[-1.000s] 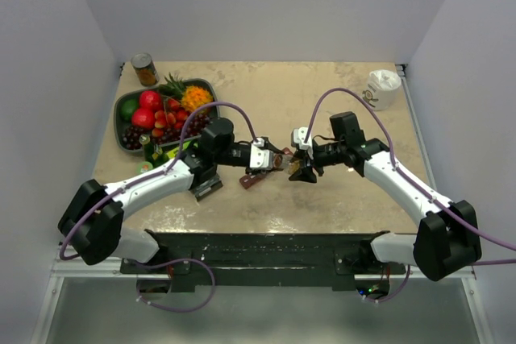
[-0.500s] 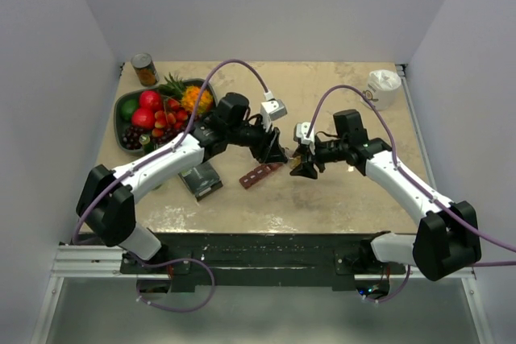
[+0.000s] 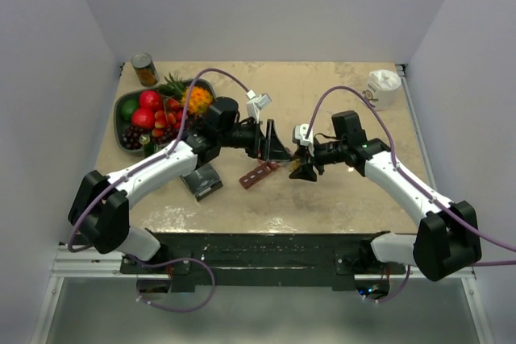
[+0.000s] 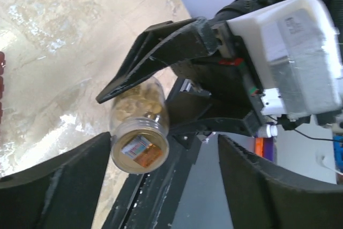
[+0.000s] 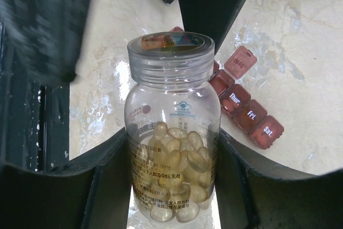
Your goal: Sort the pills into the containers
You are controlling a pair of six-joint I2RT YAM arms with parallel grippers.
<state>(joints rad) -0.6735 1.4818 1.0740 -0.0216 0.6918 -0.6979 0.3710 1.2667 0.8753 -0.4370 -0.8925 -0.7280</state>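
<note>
My right gripper (image 3: 301,169) is shut on a small clear bottle (image 5: 172,132) holding the yellowish pills (image 5: 179,175). It holds the bottle well above the table, its clear cap (image 5: 171,52) on. The bottle also shows in the left wrist view (image 4: 140,143), cap end towards that camera. My left gripper (image 3: 280,153) is open and empty, its fingers (image 4: 59,186) spread at the cap end of the bottle. One finger sits right beside the cap. The containers are a dark red strip (image 3: 258,175) with day labels (image 5: 246,112), lying on the table under and beside the bottle.
A dark bowl of fruit (image 3: 129,106) stands at the back left with a tin can (image 3: 144,69) behind it. A white cup (image 3: 382,89) is at the back right. A black box (image 3: 205,181) lies left of the strip.
My left arm has lifted and turned its wrist. Its open gripper now points at the bottle's cap from the left. The right gripper with the bottle has hardly moved.
</note>
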